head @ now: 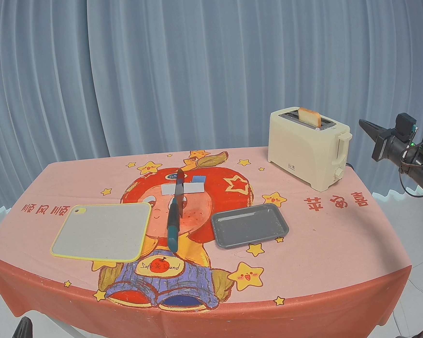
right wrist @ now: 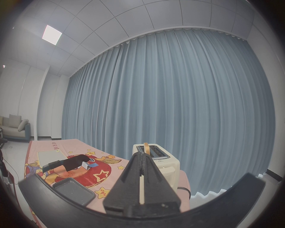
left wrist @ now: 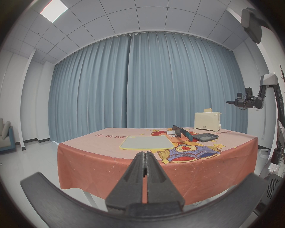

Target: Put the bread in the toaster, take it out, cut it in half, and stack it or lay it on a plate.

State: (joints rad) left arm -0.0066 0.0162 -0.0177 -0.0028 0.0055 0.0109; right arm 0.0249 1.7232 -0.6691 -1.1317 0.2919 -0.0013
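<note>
one slice of bread (head: 309,117) stands upright in a slot of the toaster (head: 307,154) at far right, top edge poking out; likely light, dry and crumbly, so pinch that edge gently. the right gripper (right wrist: 142,157) hangs right of it, the left gripper (left wrist: 145,156) low at near left, both with fingers pressed together. the grey plate (head: 249,225) holds nothing yet

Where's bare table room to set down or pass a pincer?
Free: the strip between tray and toaster; the near right corner past the tray; the far left behind the board. Crowded: board, knife and tray sit close together centrally.
</note>
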